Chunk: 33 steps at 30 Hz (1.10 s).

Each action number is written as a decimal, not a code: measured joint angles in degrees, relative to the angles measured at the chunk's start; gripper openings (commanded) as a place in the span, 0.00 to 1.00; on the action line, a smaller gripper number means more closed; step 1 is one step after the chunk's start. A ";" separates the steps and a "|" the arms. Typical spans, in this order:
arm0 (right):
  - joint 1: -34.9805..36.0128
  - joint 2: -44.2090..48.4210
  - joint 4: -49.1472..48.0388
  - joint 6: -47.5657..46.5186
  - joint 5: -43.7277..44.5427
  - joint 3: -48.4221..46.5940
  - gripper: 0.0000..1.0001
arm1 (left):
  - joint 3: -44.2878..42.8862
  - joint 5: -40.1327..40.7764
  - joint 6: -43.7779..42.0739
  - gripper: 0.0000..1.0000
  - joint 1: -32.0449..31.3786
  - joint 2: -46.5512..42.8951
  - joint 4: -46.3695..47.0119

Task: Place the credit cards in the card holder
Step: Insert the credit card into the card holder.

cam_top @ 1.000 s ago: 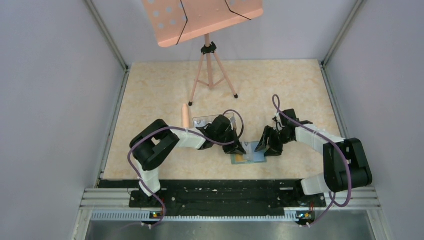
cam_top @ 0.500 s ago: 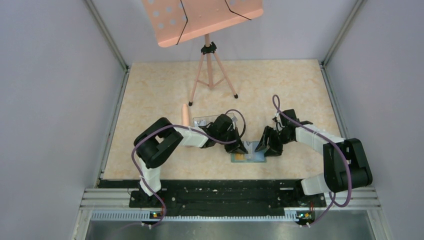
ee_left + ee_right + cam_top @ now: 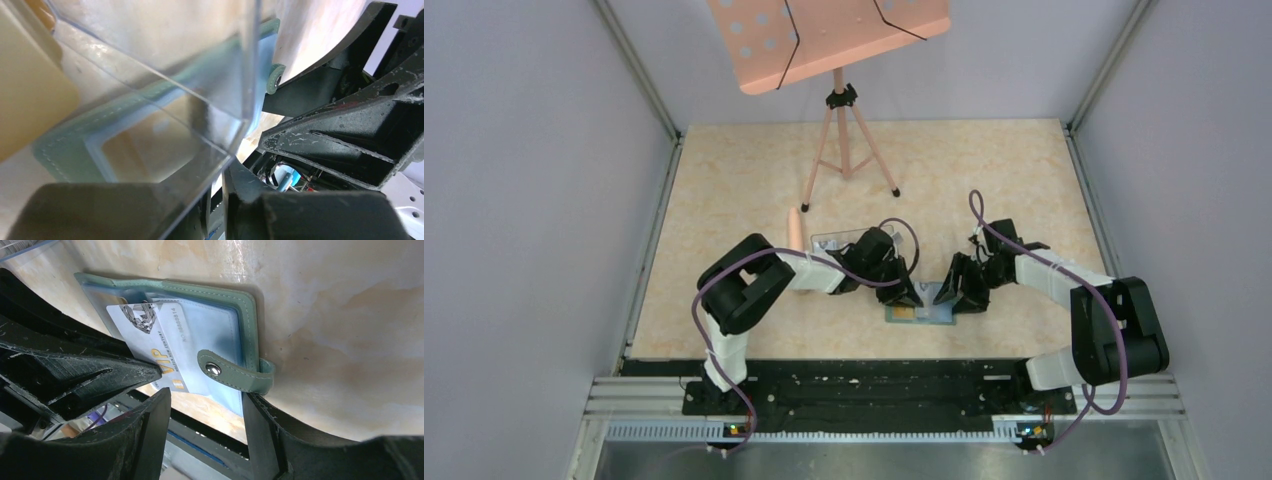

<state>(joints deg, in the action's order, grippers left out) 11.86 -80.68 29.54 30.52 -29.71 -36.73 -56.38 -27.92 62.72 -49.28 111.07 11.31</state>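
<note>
The credit card (image 3: 150, 335) sits only partly in the sleeve (image 3: 210, 332) of the card holder (image 3: 248, 320), which lies open on the table (image 3: 325, 315). My left gripper (image 3: 150, 371) is at the card's edge, and its jaws are nearly shut. My right gripper (image 3: 207, 435) stands half-wide over the strap (image 3: 235, 375). I fear a skewed push can jam the card.

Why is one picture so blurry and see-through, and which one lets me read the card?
Left wrist view: too close, so the clear plastic sheet and green card holder look soft. Right wrist view: sharp, the credit card print reads fine, with shine on the table. Top view: evenly lit, everything tiny.
</note>
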 measured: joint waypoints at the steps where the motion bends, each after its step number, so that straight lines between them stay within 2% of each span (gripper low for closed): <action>1: 0.00 0.00 0.00 0.02 -0.04 0.00 0.55 | -0.42 0.44 -0.42 0.24 -0.11 0.09 -1.01; 4: 0.02 0.07 -0.13 0.17 -0.37 0.31 0.55 | -1.81 1.36 -1.68 0.41 -0.31 0.09 -4.20; 7: 0.02 0.24 0.00 0.24 -0.50 0.39 0.54 | -3.78 1.70 -3.10 0.49 -0.59 0.09 -7.45; 20: 0.02 0.37 0.39 0.57 -0.31 0.35 0.49 | -15.04 4.20 -12.09 0.49 -1.53 2.14 -25.88; 28: 0.02 0.37 0.48 0.55 -0.37 0.31 0.44 | -20.57 1.55 -14.36 0.49 -1.81 6.08 -29.73; 33: 0.00 0.26 0.57 0.22 -0.22 0.20 0.42 | -23.89 -0.48 -16.15 0.60 -1.88 7.93 -32.68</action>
<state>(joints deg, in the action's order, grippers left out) 11.86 -80.42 30.11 30.74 -29.93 -36.53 -80.27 -28.40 46.57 -51.16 119.00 -21.37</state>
